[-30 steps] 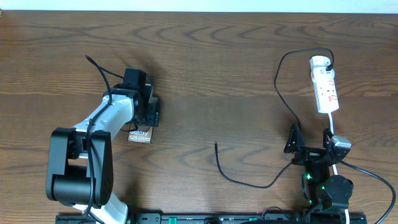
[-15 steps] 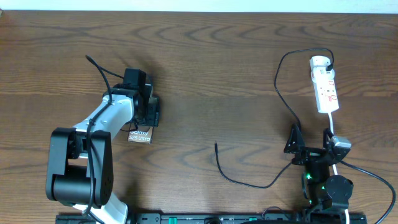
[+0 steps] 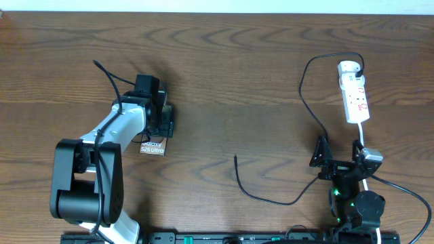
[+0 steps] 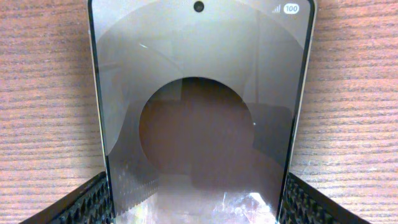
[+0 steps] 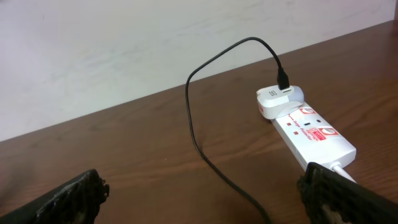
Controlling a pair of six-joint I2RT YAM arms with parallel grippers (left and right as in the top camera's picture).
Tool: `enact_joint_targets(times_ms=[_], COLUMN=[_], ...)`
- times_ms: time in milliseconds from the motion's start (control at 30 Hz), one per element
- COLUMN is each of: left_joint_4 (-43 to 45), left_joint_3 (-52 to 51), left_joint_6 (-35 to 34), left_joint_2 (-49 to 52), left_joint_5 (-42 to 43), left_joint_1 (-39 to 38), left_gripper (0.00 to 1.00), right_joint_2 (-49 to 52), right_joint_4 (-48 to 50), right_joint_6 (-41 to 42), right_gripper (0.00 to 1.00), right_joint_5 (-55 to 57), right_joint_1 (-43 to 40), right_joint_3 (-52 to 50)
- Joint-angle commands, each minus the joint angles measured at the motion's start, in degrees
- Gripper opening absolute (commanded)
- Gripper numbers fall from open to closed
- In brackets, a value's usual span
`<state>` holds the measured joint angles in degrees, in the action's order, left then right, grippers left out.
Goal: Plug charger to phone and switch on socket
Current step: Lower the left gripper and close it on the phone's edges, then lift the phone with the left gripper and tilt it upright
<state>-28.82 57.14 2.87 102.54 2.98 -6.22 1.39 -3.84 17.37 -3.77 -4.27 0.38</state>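
Face up and flat on the wooden surface (image 3: 224, 81) at the left lay the phone (image 4: 199, 112), its white "Galaxy S25 Ultra" lettering showing in the overhead view, its screen grey with a dark circle and a "100" badge by the top corner. The socket (image 3: 354, 95), a white strip with red markings, lay lengthwise at the far right; the charger (image 3: 302, 91), a thin black cable, ran from a white adapter (image 5: 280, 99) at the strip's rounded end, looped left and curved down; its free tip rested mid-surface, well apart from the phone.
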Motion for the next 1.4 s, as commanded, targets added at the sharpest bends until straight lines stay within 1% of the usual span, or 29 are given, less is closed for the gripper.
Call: enact_joint_targets(times_ms=[0,200,333,467,600,733,900,1033,1200,1367], left_joint_4=[0.20,-0.85,-0.83,-0.81,-0.79,-0.55,0.74,2.19,3.69,3.69], left_joint_3=[-0.85,0.04,0.22,0.26,0.37,0.48,0.52,0.52,0.52,0.52], left_joint_6=[0.35,0.28,0.04,-0.66,-5.42,-10.99,-22.12,-34.07,-50.69,-68.57], left_joint_2=[0.33,-2.69,-7.48,-14.01,-22.01,-28.57,-34.58,-37.05,-37.27,-37.18], left_joint_5=[-0.87,-0.37,1.64,5.49,9.68,15.69,23.91,30.91,40.94,45.48], left_joint_1=[-0.02,-0.02,-0.02,-0.02,0.04,0.04,0.11,1.66,6.05,10.32], left_gripper=[0.07,0.07,0.07,0.08,0.07,0.07,0.07,0.07,0.07,0.07], right_joint_2=[-0.31,-0.28,-0.26,-0.26,-0.26,-0.26,-0.26,-0.26,-0.26,-0.26], right_joint_4=[-0.26,-0.26,-0.28,-0.28,-0.26,-0.26,-0.26,-0.26,-0.26,-0.26], right_joint_6=[-0.70,-0.70,-0.70,-0.70,-0.70,-0.70,-0.70,-0.70,-0.70,-0.70], right_gripper=[0.99,0.99,0.99,0.99,0.99,0.99,0.99,0.99,0.99,0.99], right_joint_5=[0.44,0.44,0.44,0.44,0.44,0.44,0.44,0.44,0.44,0.44], right_joint_1=[0.24,0.24,0.24,0.24,0.24,0.24,0.24,0.24,0.24,0.24], right_joint_3=[-0.07,-0.07,-0.07,-0.07,-0.07,-0.07,-0.07,-0.07,-0.07,-0.07])
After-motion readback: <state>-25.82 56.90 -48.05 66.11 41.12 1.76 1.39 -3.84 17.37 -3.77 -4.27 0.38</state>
